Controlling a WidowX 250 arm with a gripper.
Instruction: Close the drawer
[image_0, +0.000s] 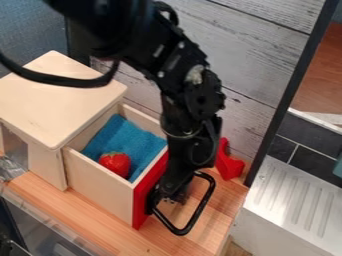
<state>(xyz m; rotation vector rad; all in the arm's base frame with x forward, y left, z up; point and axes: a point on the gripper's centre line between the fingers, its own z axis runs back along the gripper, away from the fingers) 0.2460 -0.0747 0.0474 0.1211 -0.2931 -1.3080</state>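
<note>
The drawer (100, 190) stands pulled out of the wooden cabinet (57, 100) at centre-left, a strawberry (115, 164) and blue cloth (125, 142) inside. Just right of it, the gripper (175, 196) hangs by the black handle (201, 209) – presumably placed to push the front inward – though whether it is spread or pinched I cannot tell. No lettering is legible.

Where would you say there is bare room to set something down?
Bare: the cabinet top, and the counter strip along the near side of the drawer. Crowded: the drawer's front, where the gripper hangs at the handle.
</note>
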